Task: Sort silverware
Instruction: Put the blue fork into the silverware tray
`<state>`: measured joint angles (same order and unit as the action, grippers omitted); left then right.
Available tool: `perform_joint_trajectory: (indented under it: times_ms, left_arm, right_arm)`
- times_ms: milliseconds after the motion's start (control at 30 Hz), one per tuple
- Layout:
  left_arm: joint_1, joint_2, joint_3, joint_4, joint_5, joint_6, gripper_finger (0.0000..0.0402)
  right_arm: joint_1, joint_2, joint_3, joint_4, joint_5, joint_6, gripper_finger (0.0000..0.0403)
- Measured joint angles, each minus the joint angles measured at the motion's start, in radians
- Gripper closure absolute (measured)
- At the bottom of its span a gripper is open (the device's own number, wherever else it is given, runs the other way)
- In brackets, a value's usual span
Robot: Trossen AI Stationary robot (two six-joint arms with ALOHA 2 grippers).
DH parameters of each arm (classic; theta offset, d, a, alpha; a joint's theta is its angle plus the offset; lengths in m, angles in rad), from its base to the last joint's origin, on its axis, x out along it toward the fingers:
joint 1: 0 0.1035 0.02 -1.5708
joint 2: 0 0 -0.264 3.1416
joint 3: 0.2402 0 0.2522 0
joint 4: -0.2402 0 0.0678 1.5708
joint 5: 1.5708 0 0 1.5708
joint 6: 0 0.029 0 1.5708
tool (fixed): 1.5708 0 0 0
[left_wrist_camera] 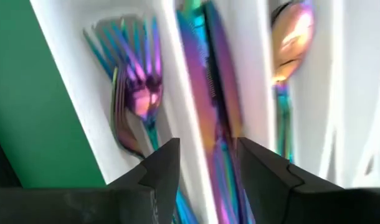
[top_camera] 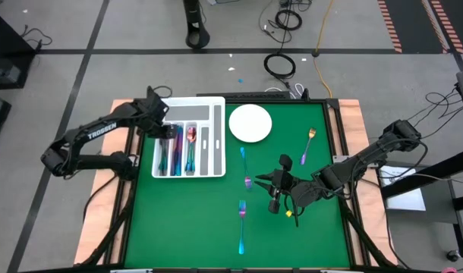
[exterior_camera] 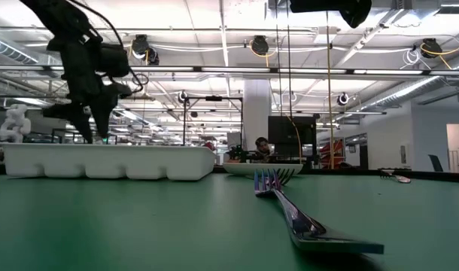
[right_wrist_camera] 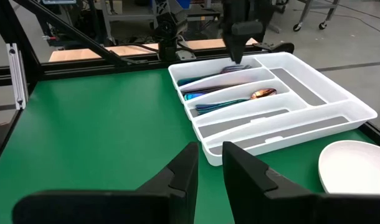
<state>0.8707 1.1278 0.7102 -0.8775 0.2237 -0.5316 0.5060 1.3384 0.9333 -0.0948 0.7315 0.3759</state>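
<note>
Nearest low camera: iridescent fork (exterior_camera: 305, 214) flat on green surface (top_camera: 186, 220), tines away. Second fork (top_camera: 247, 168) toward middle, gold-toned fork (top_camera: 308, 144) near right side, all well apart. Right tool (top_camera: 275, 189) hovering over surface centre-right, fingers narrowly apart, empty. Round white plate (top_camera: 250, 123) farther back. Beside plate, white divided tray (top_camera: 214, 106) holding sorted forks, knives (left_wrist_camera: 209, 93), spoon (left_wrist_camera: 291, 37). Left tool (left_wrist_camera: 205, 162) above tray's knife slot, fingers spread, gripping nothing.

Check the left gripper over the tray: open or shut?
Open. The left gripper hangs over the tray, fingers apart, nothing between them; the knives lie below.
</note>
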Motion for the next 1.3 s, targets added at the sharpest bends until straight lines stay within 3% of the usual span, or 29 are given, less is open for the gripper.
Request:
perform_joint_trajectory:
  times_ms: [300,733,1000,1300]
  left_arm:
    - [-0.060,-0.002,0.119,-0.038,0.000,0.022,0.0242]
    - [-0.413,-0.003,0.136,0.002,-0.027,0.009,0.0242]
    - [-0.713,-0.003,0.136,0.238,-0.087,-0.004,0.0242]
    - [-1.005,0.051,0.137,0.545,-0.222,-0.004,0.0242]
  right_arm:
    - [0.000,0.000,0.000,-0.005,0.000,-0.004,0.0339]
    - [0.000,0.000,0.000,-0.042,-0.005,0.004,0.0339]
    - [0.000,0.000,0.000,-0.058,-0.060,0.031,0.0339]
    - [0.000,-0.001,0.000,-0.128,-0.083,0.061,0.0339]
